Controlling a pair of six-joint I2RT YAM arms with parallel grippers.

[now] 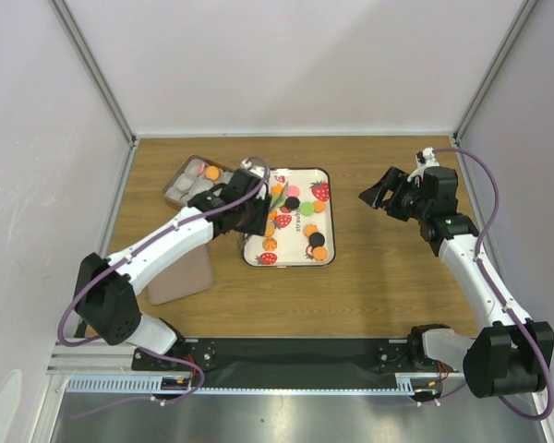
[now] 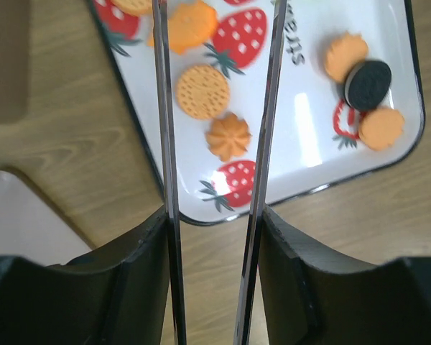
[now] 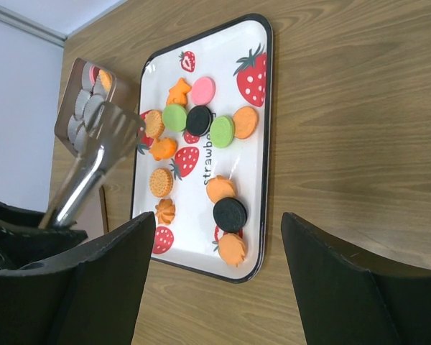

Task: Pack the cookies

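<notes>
The cookies (image 1: pixel 300 221) lie loose on a white strawberry-print tray (image 1: pixel 325 177): several orange, two green, one pink and two black. My left gripper (image 1: pixel 243 209) is shut on metal tongs (image 3: pixel 93 162) at the tray's left side. In the left wrist view the two tong arms (image 2: pixel 165 144) stand apart over orange cookies (image 2: pixel 201 91), with nothing between their tips. My right gripper (image 1: pixel 377 196) is open and empty, to the right of the tray. In the right wrist view its fingers (image 3: pixel 115 266) frame the tray's near end and a black cookie (image 3: pixel 230 213).
A small brown box (image 1: pixel 186 181) at the tray's upper left holds pale paper cups, an orange cookie (image 1: pixel 211 173) and a pink one. Its brown lid (image 1: pixel 180 274) lies flat on the table in front of it. Grey walls close in the wooden table.
</notes>
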